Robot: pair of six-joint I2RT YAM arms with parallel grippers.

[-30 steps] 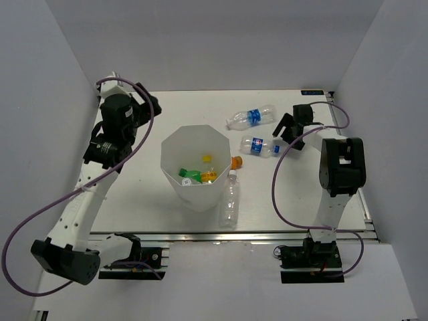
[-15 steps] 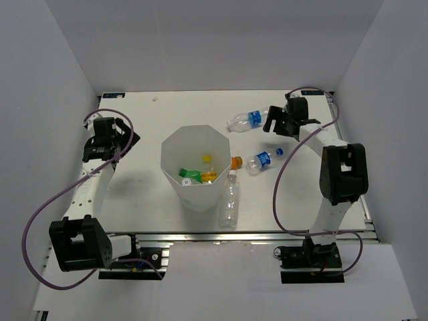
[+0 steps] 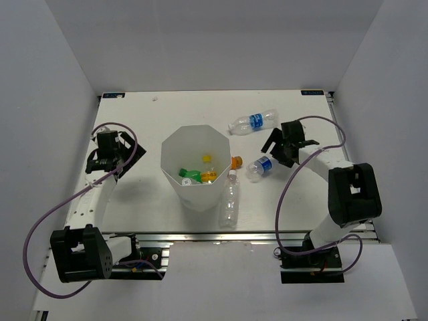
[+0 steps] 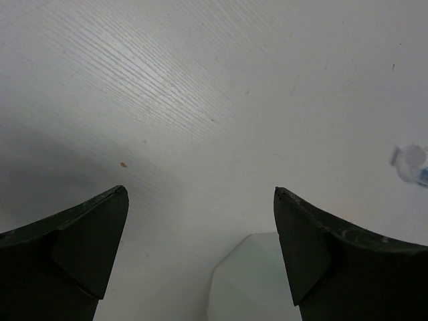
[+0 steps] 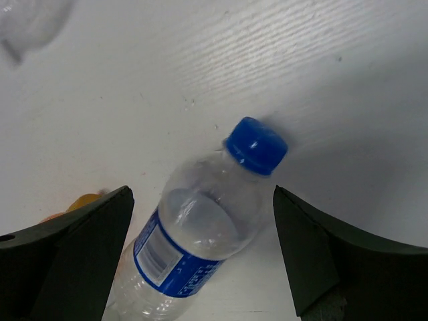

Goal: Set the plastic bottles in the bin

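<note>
Bright, even overhead light on white table [image 3: 140, 207]; shadows soft. Left wrist view: grey shadow at lower left of frame, left gripper fingers [image 4: 67, 261] sharp. Right wrist view: blue-capped bottle [image 5: 200, 227] sharp, upper right dimmer.

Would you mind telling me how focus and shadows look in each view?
Top view: even, soft light, hardly any shadows on the table. Left wrist: table grain crisp, dark shadow at left, bin rim at the bottom blurred. Right wrist: blue-capped bottle sharp, soft shadow right of its cap; a second bottle in the top-left corner is blurred.
</note>
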